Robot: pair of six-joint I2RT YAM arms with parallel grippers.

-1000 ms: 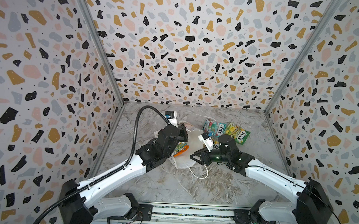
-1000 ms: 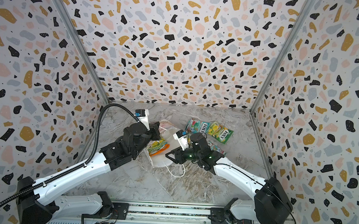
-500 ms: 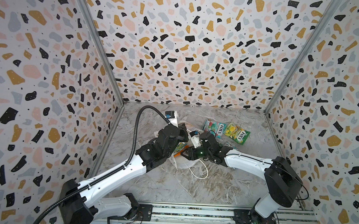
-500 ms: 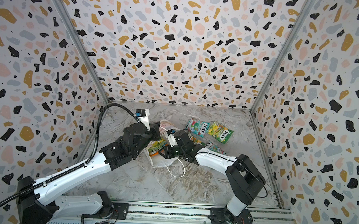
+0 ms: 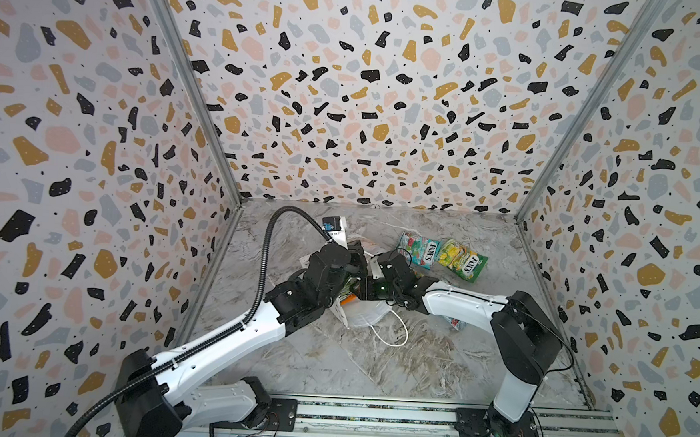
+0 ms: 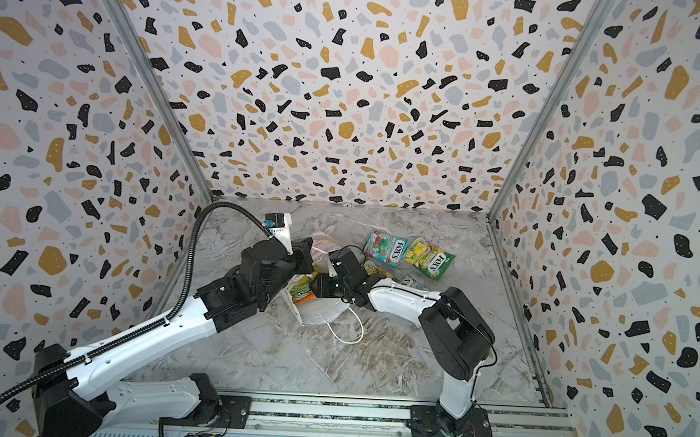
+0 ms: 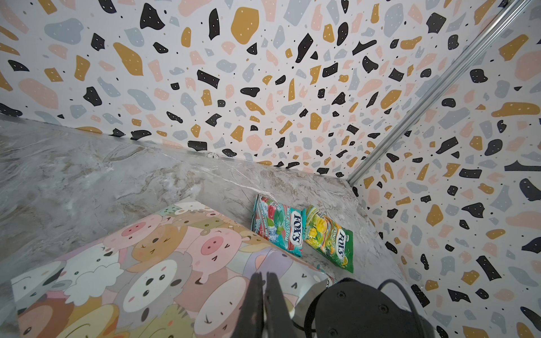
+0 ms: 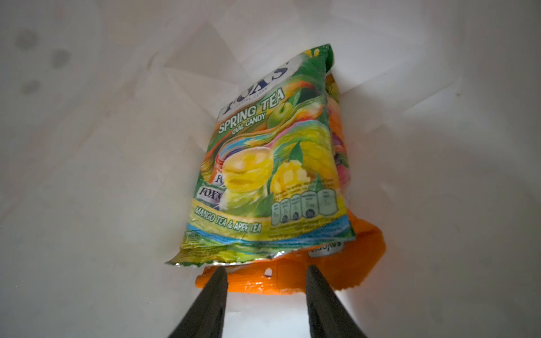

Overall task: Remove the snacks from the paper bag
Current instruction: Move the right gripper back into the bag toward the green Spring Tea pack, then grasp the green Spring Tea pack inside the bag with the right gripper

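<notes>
Sitting mid-table, the white paper gift bag (image 5: 361, 316) has the right gripper (image 8: 265, 281) inside from three o'clock, jaws apart, facing an orange glossy packet (image 8: 360, 263): advance, then pinch squarely. Left gripper (image 7: 265, 292), jaws together, over its printed side.

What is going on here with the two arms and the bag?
The left gripper is shut on the paper bag at its upper wall, holding its mouth open. The right gripper is inside, jaws open at the edge of an orange packet partly covered by a green packet; nothing is gripped yet. A teal packet and a second green packet already lie on the table.
</notes>
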